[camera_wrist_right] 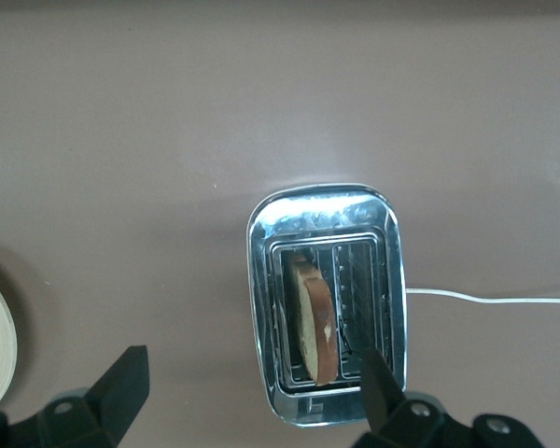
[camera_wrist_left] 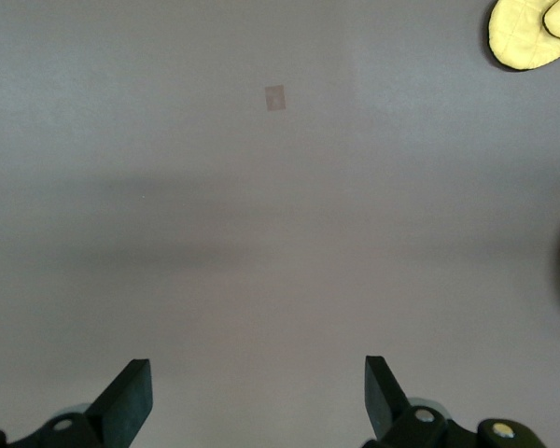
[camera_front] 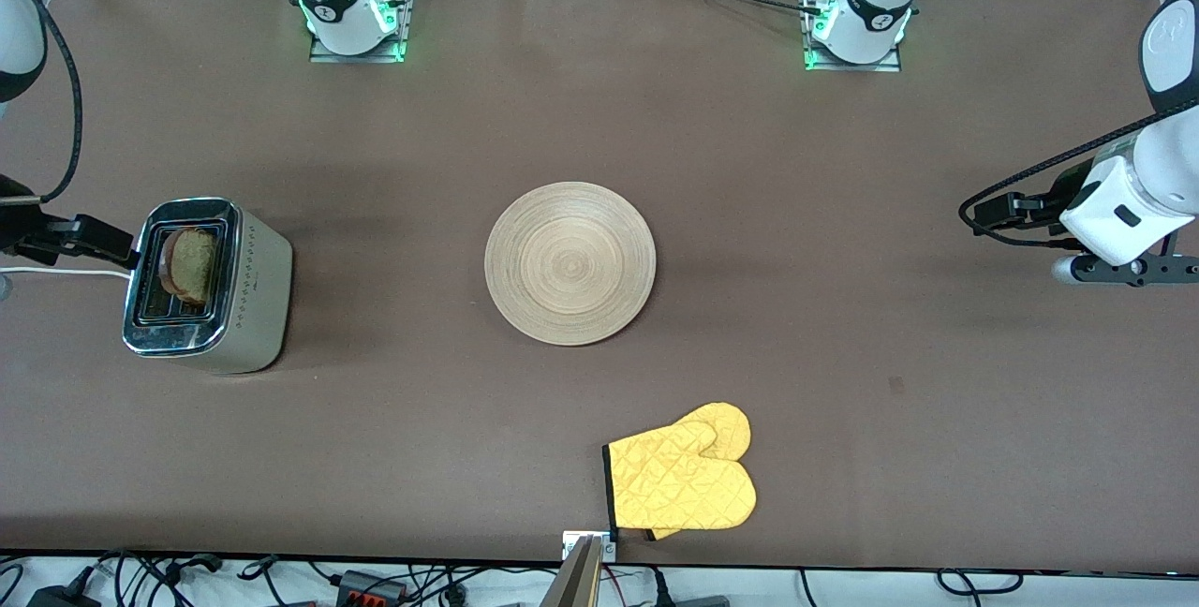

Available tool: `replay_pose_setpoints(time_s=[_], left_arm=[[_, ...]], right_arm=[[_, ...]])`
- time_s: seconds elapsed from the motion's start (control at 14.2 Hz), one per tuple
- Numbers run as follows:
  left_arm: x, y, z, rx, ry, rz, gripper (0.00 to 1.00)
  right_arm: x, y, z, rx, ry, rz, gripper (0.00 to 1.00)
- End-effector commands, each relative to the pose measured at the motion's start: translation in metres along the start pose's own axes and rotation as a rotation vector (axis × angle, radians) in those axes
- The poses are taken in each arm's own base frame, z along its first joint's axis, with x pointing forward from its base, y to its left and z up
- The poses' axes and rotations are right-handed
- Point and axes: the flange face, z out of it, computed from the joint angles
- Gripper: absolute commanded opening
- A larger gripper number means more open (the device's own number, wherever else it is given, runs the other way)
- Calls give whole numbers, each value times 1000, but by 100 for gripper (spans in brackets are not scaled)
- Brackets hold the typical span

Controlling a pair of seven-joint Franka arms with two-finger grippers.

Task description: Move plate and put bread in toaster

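Bread, a brown crusted slice (camera_wrist_right: pixel 315 322) standing in the chrome two-slot toaster (camera_wrist_right: pixel 325 303), looks light, soft, crumbly, best pinched gently across its faces; both claws, left (camera_wrist_left: pixel 257 397) and right (camera_wrist_right: pixel 252 387), gape empty.

white arm shells w/ black joint bands, black tool fingers (camera_wrist_left: pixel 126 397), green base LEDs

We see even, bright overhead light; soft shadow bands cross the table (camera_front: pixel 749 326) beside the plate (camera_front: pixel 569 262), glare flares off the toaster (camera_wrist_right: pixel 325 303) chrome, and the left wrist view looks hazy and washed-out
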Motion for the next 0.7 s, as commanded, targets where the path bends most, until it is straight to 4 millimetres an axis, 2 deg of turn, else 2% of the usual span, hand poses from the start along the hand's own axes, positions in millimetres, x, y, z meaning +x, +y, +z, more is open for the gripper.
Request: replay_pose_setpoints(time_s=[0.0,0.14,0.42,0.56,0.63], left_arm=[[-6,-9,-1,-31,-7,6,100],[-5,-15,1,-52,-10,-4,100],[-1,-40,11,-116,-28,-21,100],[2,-58,15,-156,-28,-7,100],[3,-61,20,-173,-34,6,100]], right_arm=[[-25,1,-3,-10,3,-13,100],[-36,2,-6,-9,-13,-11,100],[-58,-1,-11,-6,-22,-19,100],[-71,0,-7,-1,-39,-16,100],[-77,2,-2,-2,-45,-15,100]])
